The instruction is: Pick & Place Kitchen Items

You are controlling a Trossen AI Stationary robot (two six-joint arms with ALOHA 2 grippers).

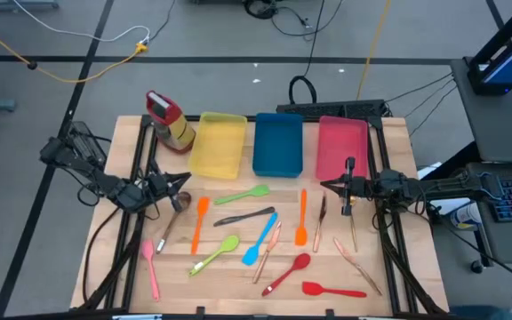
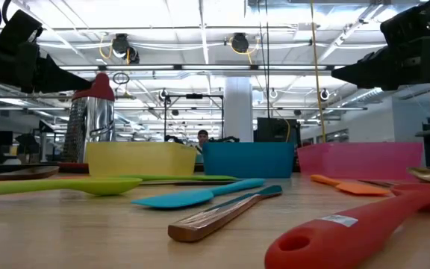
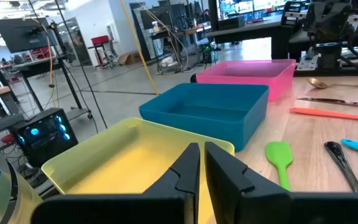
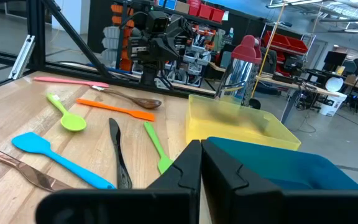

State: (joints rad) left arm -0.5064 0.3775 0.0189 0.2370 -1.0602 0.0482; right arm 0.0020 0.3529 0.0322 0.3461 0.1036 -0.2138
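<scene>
— Where are the two arms?
— The left gripper (image 1: 182, 185) hangs over the table's left side, near the grater and just off the yellow tray (image 1: 217, 143). Its fingers (image 3: 188, 168) are nearly together, only a thin slit between them, and they hold nothing. The right gripper (image 1: 327, 186) sits on the right side, close to the front edge of the pink tray (image 1: 341, 148). Its fingers (image 4: 185, 165) are also almost closed, a narrow gap, nothing between them.
— And the kitchen items?
— All loose on the wooden table (image 1: 105, 258), in front of the three trays; in the high view none lies in the yellow, blue (image 1: 277, 144) or pink tray. A green spatula (image 1: 243, 195) lies just below the yellow tray, a dark metal utensil (image 1: 244, 216) under it. An orange spatula (image 1: 198, 222) is left of centre, another (image 1: 301, 216) right of centre. A wooden spoon (image 1: 172, 213) lies just beside the left gripper, a pink spoon (image 1: 151, 268) farther down the left edge.
— The middle?
— A green spoon (image 1: 215, 254), a blue spatula (image 1: 260, 239), a copper-toned utensil (image 1: 268, 252). Lower right: a red spoon (image 1: 289, 273) and red spatula (image 1: 332, 289). A thin brown utensil (image 1: 321, 220) and gold ones (image 1: 356, 264) lie near the right gripper
</scene>
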